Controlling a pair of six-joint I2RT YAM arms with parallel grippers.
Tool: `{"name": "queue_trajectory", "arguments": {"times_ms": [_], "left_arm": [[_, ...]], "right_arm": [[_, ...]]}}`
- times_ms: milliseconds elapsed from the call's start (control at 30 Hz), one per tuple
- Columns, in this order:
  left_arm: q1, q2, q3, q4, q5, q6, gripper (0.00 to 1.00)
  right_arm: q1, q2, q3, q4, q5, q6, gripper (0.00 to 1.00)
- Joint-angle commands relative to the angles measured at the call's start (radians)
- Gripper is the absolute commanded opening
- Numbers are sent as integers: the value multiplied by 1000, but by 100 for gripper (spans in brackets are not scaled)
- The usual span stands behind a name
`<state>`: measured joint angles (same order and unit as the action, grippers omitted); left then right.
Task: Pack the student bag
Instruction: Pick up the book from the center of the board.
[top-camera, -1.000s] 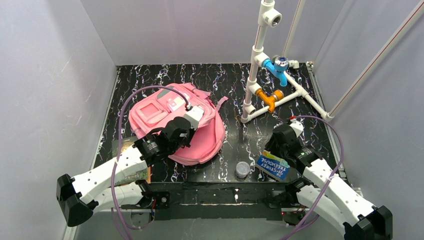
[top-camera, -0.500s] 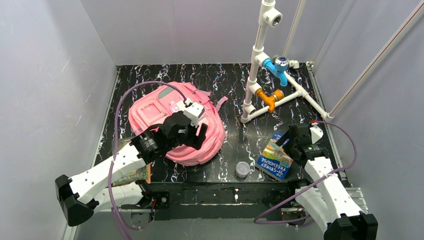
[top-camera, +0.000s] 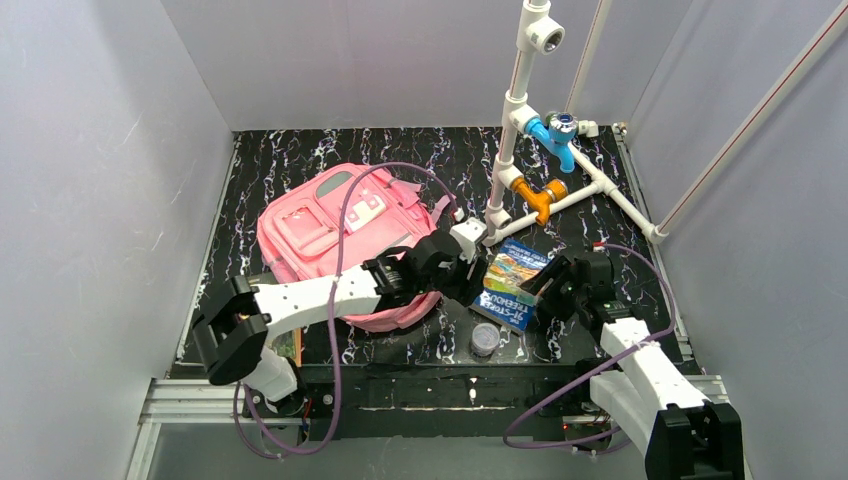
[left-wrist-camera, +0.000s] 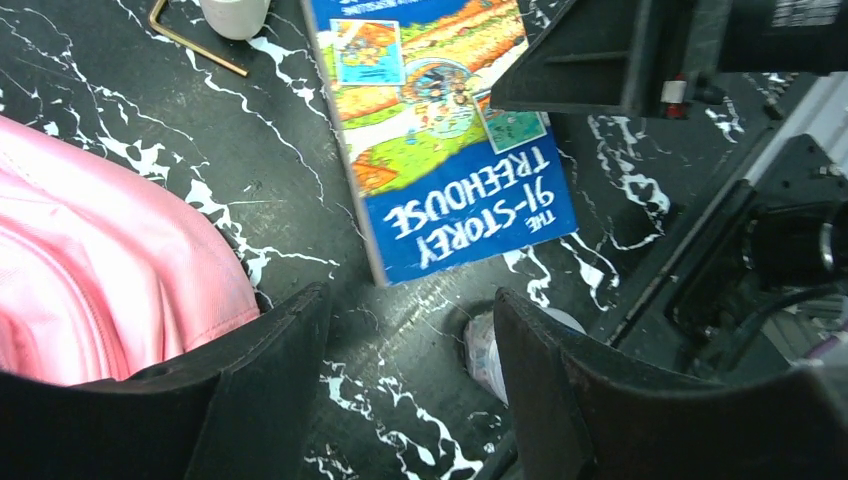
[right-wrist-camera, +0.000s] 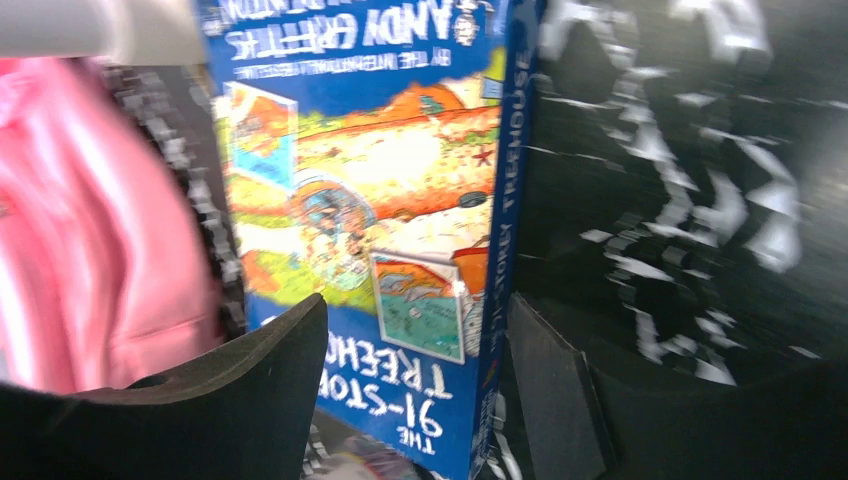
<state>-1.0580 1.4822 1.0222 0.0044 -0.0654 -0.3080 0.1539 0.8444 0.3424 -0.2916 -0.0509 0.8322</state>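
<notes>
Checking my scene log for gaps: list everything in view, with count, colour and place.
student bag: one, pink, table's left half
book: one, blue cover, right of the bag, under the right hand
jar: one, clear with grey lid, near edge, by the book
pipe frame: one, white with blue and orange fittings, far right
hex key: one, brass-coloured, by a pipe foot
flat brownish item: one, near-left corner, mostly hidden
table: one, black marbled
left hand: one, black fingers, open, between bag and book
right hand: one, black fingers, open, over the book
</notes>
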Motion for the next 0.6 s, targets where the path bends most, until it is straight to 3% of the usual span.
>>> {"name": "queue_trajectory", "arguments": {"times_ms": [0, 200, 400, 567], "left_arm": [[-4, 68, 68, 33, -43, 0, 59], [-4, 165, 131, -29, -66, 0, 69], [1, 260, 225, -148, -152, -19, 76], [39, 361, 310, -237, -89, -63, 76]], "right_arm": [[1, -60, -27, 362, -250, 60, 74], [1, -52, 101, -42, -45, -100, 77], [1, -36, 63, -25, -157, -127, 77], [1, -48, 26, -7, -187, -114, 77]]}}
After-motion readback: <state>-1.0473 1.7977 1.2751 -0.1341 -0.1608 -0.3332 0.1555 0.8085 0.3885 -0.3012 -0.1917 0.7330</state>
